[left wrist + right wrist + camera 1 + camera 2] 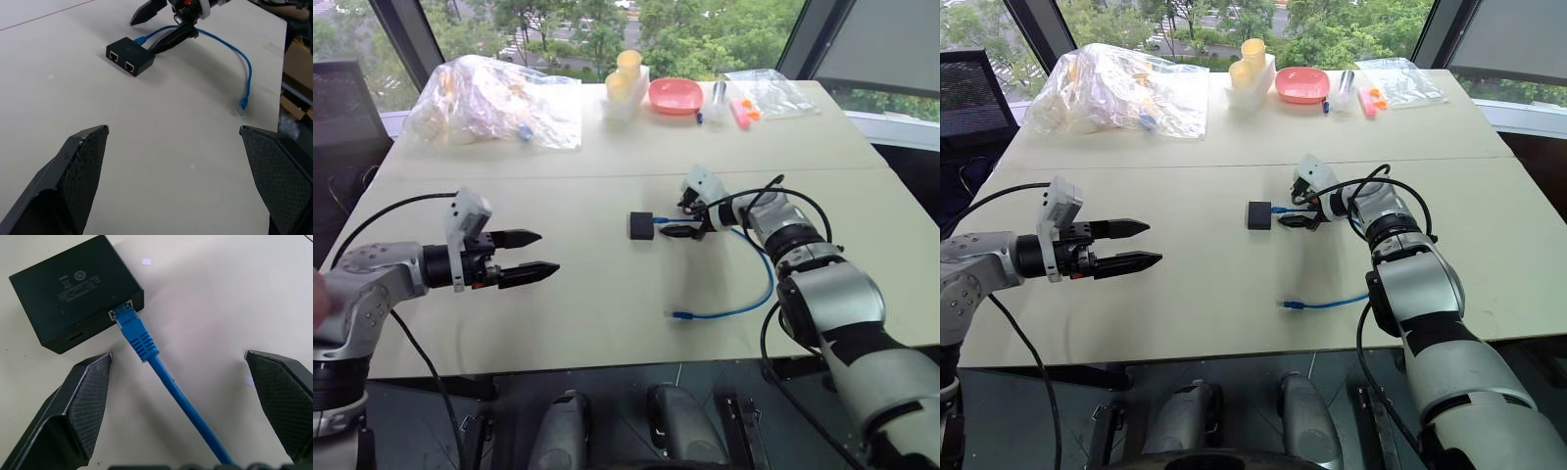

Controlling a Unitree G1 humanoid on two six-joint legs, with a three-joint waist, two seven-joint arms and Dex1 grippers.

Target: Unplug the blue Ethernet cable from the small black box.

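The right hand (677, 221) is low over the counter (607, 284), just beside the small black box (640, 225), and its two black fingers are wide apart with nothing between them except the cord that passes under the gap. In the right wrist view, the blue Ethernet cable (161, 372) runs up between the fingers (83, 401) and its plug sits in a port on the side of the box; the fingers do not touch the cable or the box there. The box lies flat near the middle of the counter, and in the left wrist view two more ports show on its other side. From the box the cable goes under the right hand, bends in a loop toward the near edge of the counter, and ends in a free plug (677, 314) that lies on the surface. The left hand (530, 256) is well apart from the box, on the left side, raised above the counter and pointing toward the middle; its fingers are also spread wide and hold nothing. At the far end of the counter there is a clear plastic bag (499, 103) with small items inside, then a white holder with yellow cups (626, 83), a pink bowl (675, 95), some markers (744, 111) and a second clear bag (771, 91). Behind the counter are windows with green trees.
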